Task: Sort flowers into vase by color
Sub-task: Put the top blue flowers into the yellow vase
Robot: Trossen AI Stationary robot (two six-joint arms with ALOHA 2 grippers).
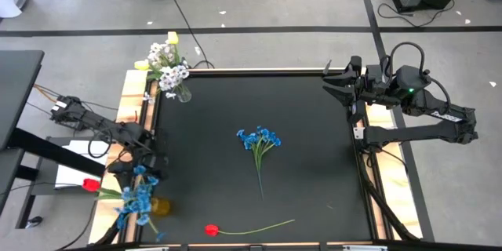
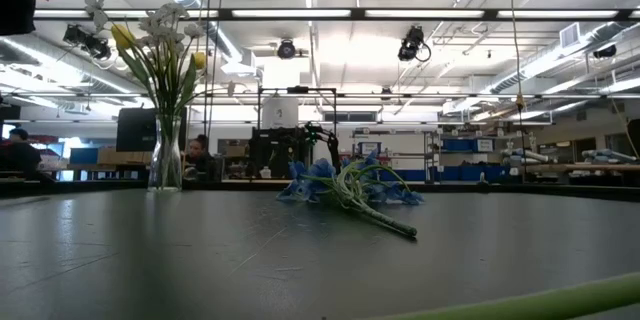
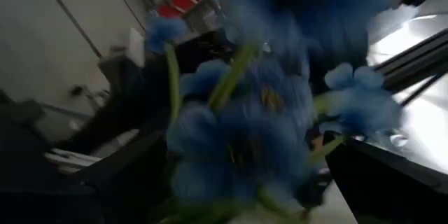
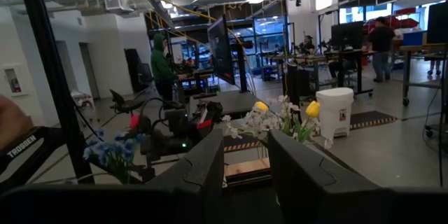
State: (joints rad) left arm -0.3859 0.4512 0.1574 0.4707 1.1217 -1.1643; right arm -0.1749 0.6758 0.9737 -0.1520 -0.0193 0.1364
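blue flowers: one loose; red tulip: one loose.

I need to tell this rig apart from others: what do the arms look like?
Both the left arm and the right arm are dark, slim and jointed, with black cables looping over them. The right arm shows a small green light, and white TROSSEN lettering appears in its wrist view.

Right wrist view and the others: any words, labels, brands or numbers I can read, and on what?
"TROSSEN": white letters on a dark arm link at the edge of the right wrist view.
White marking on the right arm in the high view: too small to read.
Red sign on the wall in the right wrist view: too small to read.
Low and left wrist views: no readable text.
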